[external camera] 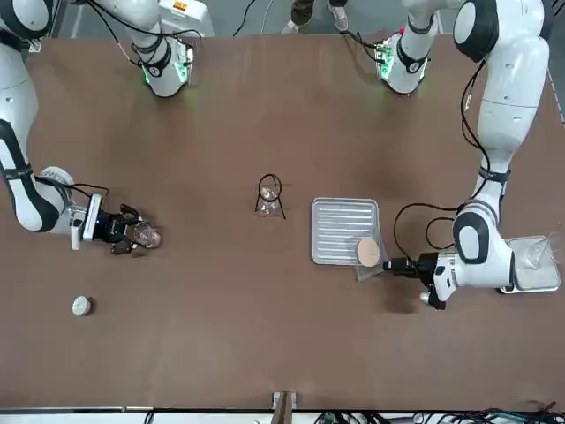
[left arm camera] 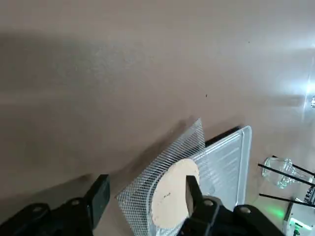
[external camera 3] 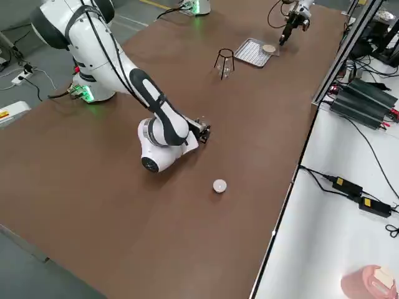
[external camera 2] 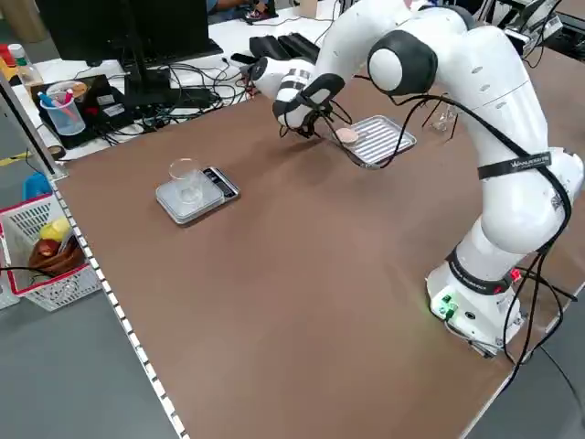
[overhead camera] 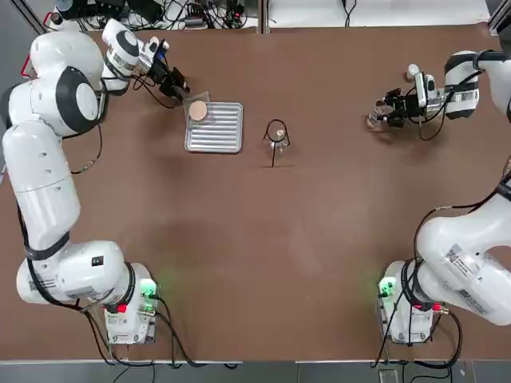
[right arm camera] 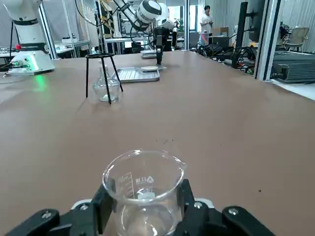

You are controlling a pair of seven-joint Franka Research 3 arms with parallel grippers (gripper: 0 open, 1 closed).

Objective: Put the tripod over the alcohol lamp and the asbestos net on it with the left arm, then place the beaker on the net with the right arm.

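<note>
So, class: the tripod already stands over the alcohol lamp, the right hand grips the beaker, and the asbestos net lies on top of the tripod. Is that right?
Not quite. The asbestos net is not on the tripod; it rests partly on the silver tray by the left hand, as the top view shows. The tripod does stand over the alcohol lamp, and the right hand grips the beaker.

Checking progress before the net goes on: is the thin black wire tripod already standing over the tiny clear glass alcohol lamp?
Yes. The thin black wire tripod stands upright with the tiny clear glass alcohol lamp between its legs.
</note>
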